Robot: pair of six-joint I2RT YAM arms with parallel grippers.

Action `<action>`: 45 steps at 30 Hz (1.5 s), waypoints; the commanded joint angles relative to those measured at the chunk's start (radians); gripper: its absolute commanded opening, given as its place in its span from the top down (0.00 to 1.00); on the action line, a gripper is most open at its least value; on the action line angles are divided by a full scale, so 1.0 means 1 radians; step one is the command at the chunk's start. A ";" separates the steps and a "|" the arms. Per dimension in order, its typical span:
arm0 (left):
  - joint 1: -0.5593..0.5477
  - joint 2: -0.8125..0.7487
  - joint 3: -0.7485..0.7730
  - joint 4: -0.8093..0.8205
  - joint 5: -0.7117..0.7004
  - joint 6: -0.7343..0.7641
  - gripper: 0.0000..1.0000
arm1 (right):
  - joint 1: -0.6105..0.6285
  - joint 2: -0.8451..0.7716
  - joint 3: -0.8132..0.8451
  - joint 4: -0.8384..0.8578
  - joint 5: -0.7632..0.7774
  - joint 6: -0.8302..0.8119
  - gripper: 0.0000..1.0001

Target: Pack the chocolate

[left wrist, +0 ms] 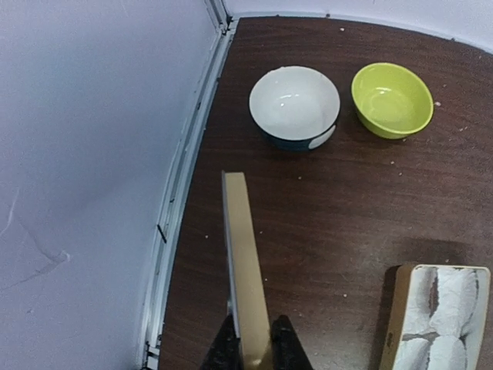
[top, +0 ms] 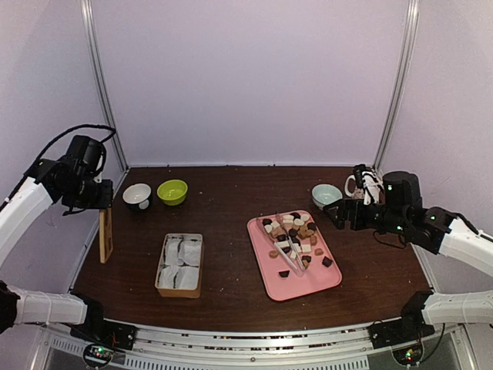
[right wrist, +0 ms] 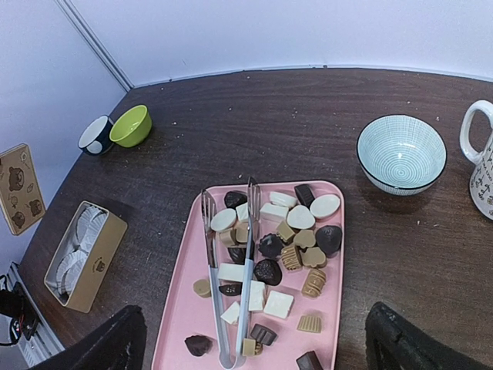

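Dark brown wood tabletop (top: 231, 193) sits inside pale lilac walls (top: 246, 77). Near the front lies an open tan box (top: 179, 291) of white paper cups (top: 180, 260). Right of it, a pink tray (top: 304, 287) carries the chocolate (right wrist: 296, 239) and clear tongs (right wrist: 231, 301). Left gripper (left wrist: 254, 343), raised at the left edge, clamps the bear-printed box lid (top: 105, 235) upright. Right gripper (top: 337, 214) hovers just past the tray's far right corner, jaws wide apart.

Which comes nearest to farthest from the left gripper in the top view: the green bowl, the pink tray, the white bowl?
1. White bowl, just right of the left gripper.
2. Green bowl, beside it, farther right.
3. Pink tray, right of centre, toward the right arm.
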 commanded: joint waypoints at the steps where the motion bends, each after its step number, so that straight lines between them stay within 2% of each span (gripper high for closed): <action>1: -0.136 0.121 0.045 -0.084 -0.376 -0.052 1.00 | 0.008 -0.013 0.014 0.007 0.013 0.001 0.00; 4: -0.205 0.286 0.104 -0.192 -0.494 -0.123 1.00 | 0.008 -0.010 0.018 0.002 0.015 -0.001 0.00; 9: -0.286 0.541 0.180 -0.295 -0.568 -0.222 1.00 | 0.009 -0.018 0.021 -0.002 0.022 -0.003 0.00; 15: -0.312 0.676 0.208 -0.230 -0.504 -0.204 1.00 | 0.011 -0.037 0.012 -0.015 0.031 -0.006 0.00; 20: -0.317 0.735 0.196 -0.126 -0.399 -0.150 1.00 | 0.011 -0.052 -0.002 -0.016 0.038 -0.004 0.00; 27: -0.317 0.799 0.186 -0.009 -0.229 -0.108 0.84 | 0.012 -0.053 -0.015 -0.008 0.044 -0.001 0.00; 33: -0.317 0.807 0.171 0.041 -0.148 -0.088 0.60 | 0.012 -0.015 -0.003 -0.016 0.039 0.009 0.00; 36: -0.318 0.783 0.152 0.069 -0.095 -0.080 0.53 | 0.011 0.003 -0.002 -0.022 0.035 0.010 0.00; 40: -0.323 0.672 0.073 0.097 -0.035 -0.101 0.49 | 0.011 0.011 -0.002 -0.028 0.030 0.013 0.00; 45: -0.325 0.453 -0.090 0.159 0.072 -0.135 0.52 | 0.014 0.012 -0.004 -0.025 0.033 0.012 0.00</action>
